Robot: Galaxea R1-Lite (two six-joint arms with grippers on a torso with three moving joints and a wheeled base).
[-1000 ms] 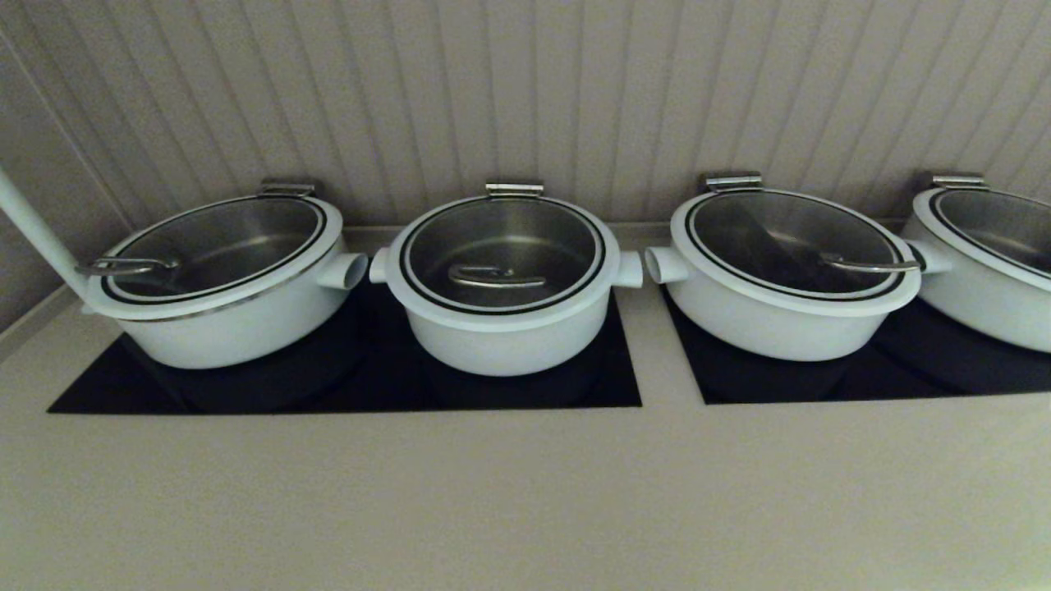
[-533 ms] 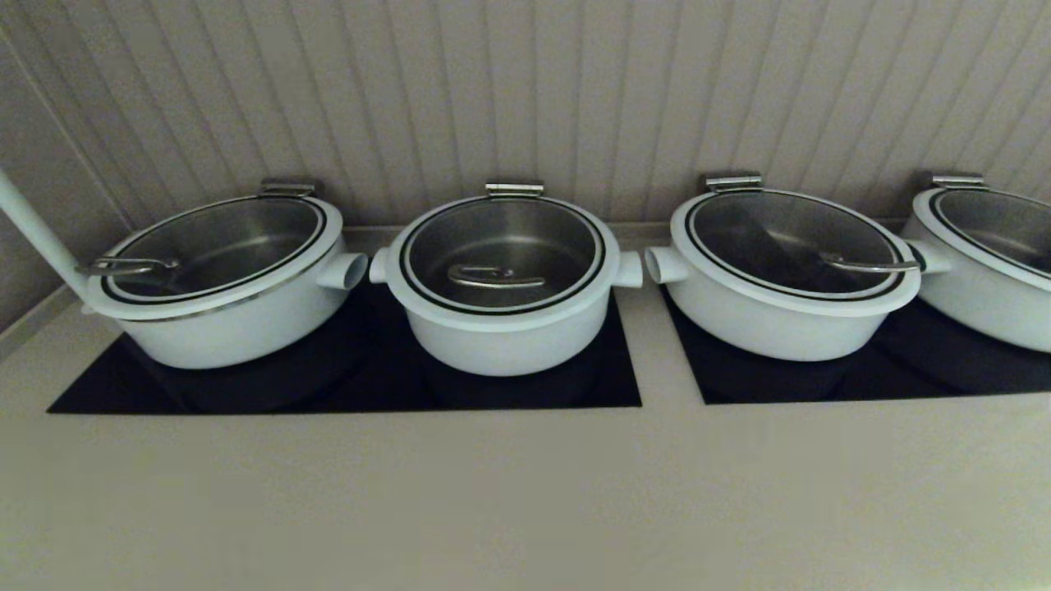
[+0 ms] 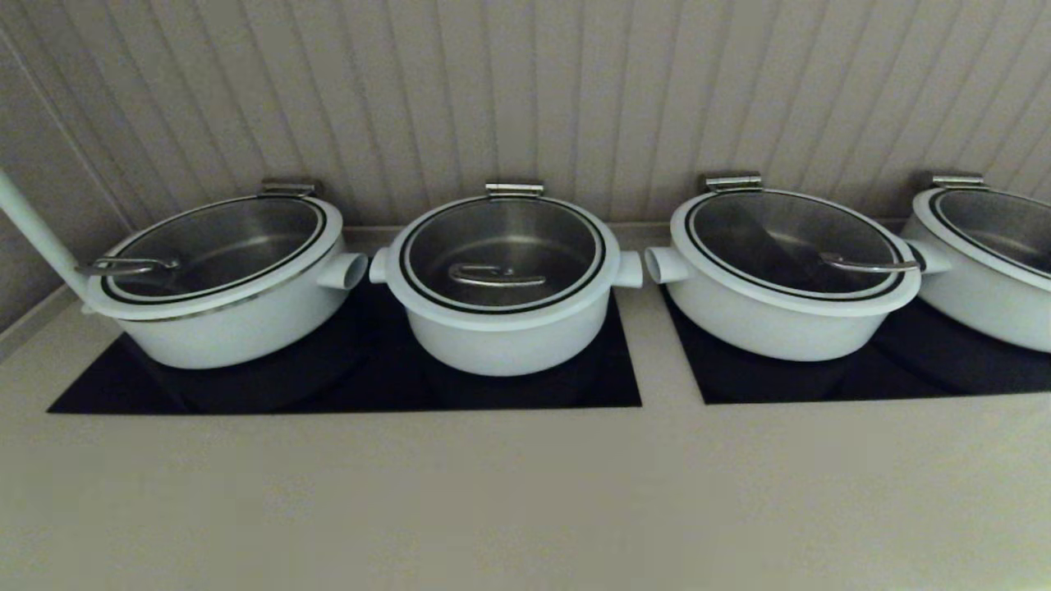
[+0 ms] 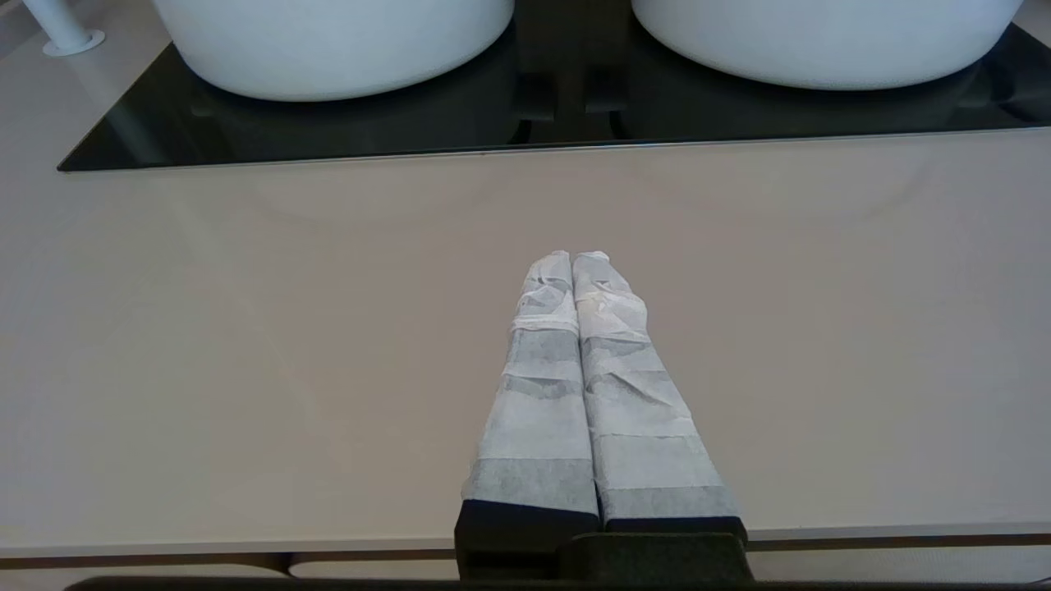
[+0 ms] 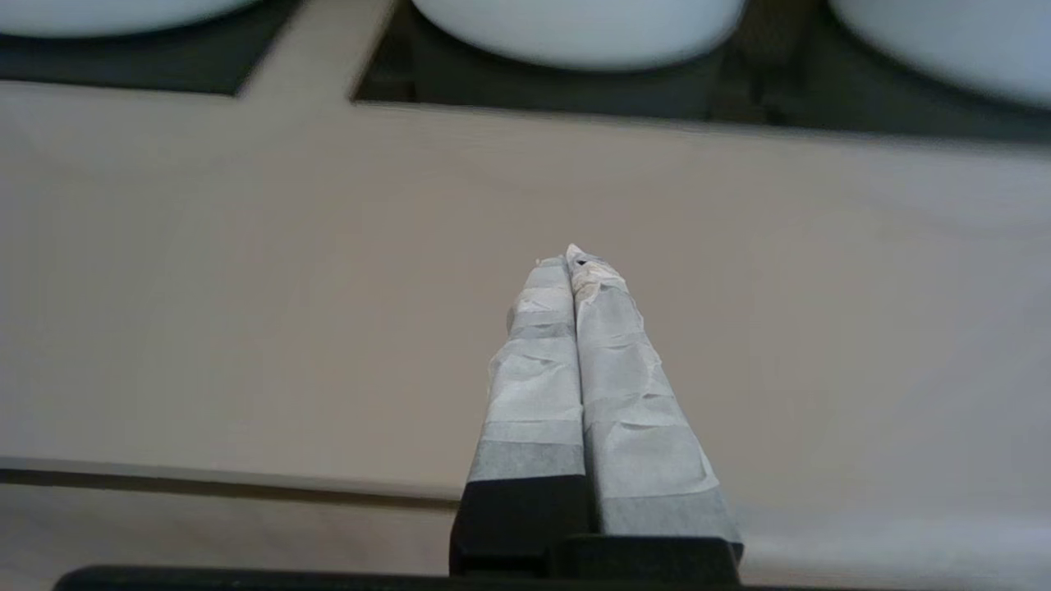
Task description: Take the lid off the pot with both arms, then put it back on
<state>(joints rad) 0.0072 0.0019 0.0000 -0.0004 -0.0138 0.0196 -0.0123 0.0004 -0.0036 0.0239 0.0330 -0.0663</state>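
A wall [image 3: 525,90] with long thin grooves stands behind a smooth tan surface [image 3: 525,492] with black glass panels [image 3: 345,386].

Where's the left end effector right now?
Out of the head view; the left wrist view shows the left end effector, fingers pressed together, over the bare beige counter near its front edge, short of the black cooktop holding two white pots.

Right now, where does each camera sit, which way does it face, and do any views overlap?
Head view: high, facing forward and down at four lidded pots, middle pot; no arms show.
Left wrist view: behind the shut left gripper, low over the counter, facing the pots.
Right wrist view: behind the shut right gripper, likewise.
Shared: all three show the counter, black cooktops and white pots.
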